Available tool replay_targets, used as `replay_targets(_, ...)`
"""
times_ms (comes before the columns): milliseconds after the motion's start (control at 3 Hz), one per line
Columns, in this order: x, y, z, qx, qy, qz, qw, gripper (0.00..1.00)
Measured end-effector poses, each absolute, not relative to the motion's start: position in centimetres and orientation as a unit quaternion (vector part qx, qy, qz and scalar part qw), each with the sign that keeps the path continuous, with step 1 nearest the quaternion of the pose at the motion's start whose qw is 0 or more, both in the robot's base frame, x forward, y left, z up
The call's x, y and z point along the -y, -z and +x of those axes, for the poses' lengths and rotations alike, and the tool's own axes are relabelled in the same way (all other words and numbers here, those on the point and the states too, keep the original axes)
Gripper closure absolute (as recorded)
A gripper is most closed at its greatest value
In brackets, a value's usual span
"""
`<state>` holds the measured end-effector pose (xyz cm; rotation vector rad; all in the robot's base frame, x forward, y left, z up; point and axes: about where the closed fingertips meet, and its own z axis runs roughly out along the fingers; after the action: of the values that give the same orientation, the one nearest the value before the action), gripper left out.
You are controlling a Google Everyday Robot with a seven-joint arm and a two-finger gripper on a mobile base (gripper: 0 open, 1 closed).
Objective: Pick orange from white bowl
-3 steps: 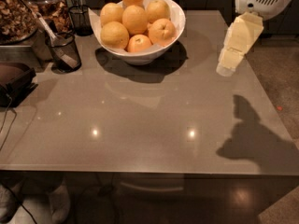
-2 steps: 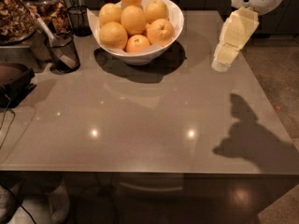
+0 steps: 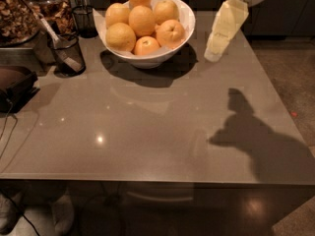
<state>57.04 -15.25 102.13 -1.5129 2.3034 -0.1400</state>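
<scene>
- Orange (image 3: pixel 171 32), the dimpled one, sits at the right side of the bowl (image 3: pixel 147 59).
- Gripper (image 3: pixel 215 52) hangs just right of the bowl, over the table (image 3: pixel 147 132), not touching either. It's spread open.

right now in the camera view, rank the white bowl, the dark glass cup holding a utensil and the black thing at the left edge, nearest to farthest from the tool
The tool hangs over the table's far right part.
1. white bowl: just picture-left of the tool.
2. dark glass cup: beyond the bowl, further left.
3. black object: at the left edge.
</scene>
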Motion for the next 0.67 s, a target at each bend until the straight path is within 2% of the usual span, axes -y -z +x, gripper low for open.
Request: replay_targets(667, 10.1, -102.3, 62.6, -0.790, 0.067, -0.579, 0.192, 0.00)
